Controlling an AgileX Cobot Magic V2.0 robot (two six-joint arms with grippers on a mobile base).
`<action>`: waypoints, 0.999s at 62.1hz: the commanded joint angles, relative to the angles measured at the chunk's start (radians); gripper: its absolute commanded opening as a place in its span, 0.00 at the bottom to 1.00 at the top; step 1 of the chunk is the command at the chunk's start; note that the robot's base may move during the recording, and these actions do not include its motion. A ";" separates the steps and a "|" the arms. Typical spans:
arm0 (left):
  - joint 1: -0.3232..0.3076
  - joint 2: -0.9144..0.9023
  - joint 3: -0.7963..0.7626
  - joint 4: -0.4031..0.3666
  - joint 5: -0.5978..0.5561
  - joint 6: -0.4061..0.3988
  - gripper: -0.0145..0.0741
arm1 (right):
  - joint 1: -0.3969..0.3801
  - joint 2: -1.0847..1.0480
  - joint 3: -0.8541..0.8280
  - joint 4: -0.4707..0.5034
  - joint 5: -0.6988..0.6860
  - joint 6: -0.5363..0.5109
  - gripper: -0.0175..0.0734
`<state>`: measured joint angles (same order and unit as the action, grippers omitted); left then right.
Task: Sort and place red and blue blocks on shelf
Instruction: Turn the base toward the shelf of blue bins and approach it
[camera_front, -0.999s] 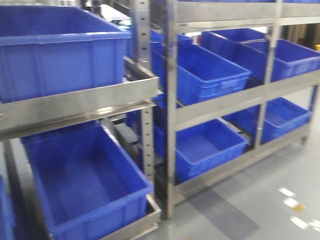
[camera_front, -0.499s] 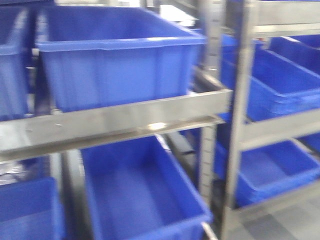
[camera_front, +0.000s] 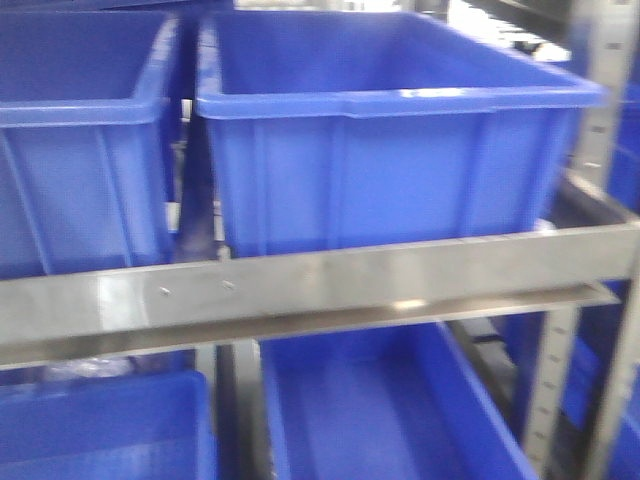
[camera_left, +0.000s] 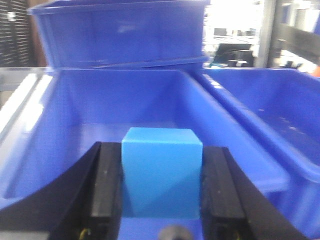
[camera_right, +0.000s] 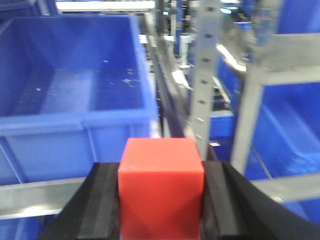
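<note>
My left gripper (camera_left: 161, 175) is shut on the blue block (camera_left: 161, 172), a light blue cube pressed between both black pads, held in front of a large blue bin (camera_left: 45, 145). In the right wrist view the red block (camera_right: 161, 187) sits clamped in my right gripper (camera_right: 161, 192), in front of a blue bin (camera_right: 75, 130) and a steel rail (camera_right: 30, 202) of the shelf. The front view shows the shelf's brushed-steel front rail (camera_front: 300, 285) with two small screws; neither gripper nor any block appears there.
Two large blue bins (camera_front: 390, 150) (camera_front: 80, 170) stand side by side on the upper tier, with more bins (camera_front: 390, 410) below. A perforated steel upright (camera_right: 202, 75) rises right of the red block. A stacked bin (camera_left: 125, 30) stands behind the left one.
The front view has swung left and closer along the rack: the upper bin and its steel rail slid rightward and now fill the frame. The floor and right-hand rack bay have left the view.
</note>
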<state>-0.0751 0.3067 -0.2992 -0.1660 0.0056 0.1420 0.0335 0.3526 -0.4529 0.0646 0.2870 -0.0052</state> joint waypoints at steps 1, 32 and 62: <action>0.001 0.008 -0.030 -0.007 -0.089 0.002 0.30 | -0.004 0.003 -0.028 0.003 -0.089 -0.011 0.29; 0.001 0.008 -0.030 -0.007 -0.089 0.002 0.30 | -0.004 0.003 -0.028 0.003 -0.089 -0.011 0.29; 0.001 0.008 -0.030 -0.007 -0.089 0.002 0.30 | -0.004 0.003 -0.028 0.003 -0.089 -0.011 0.29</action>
<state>-0.0751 0.3067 -0.2992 -0.1660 0.0000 0.1420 0.0335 0.3514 -0.4529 0.0646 0.2870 -0.0052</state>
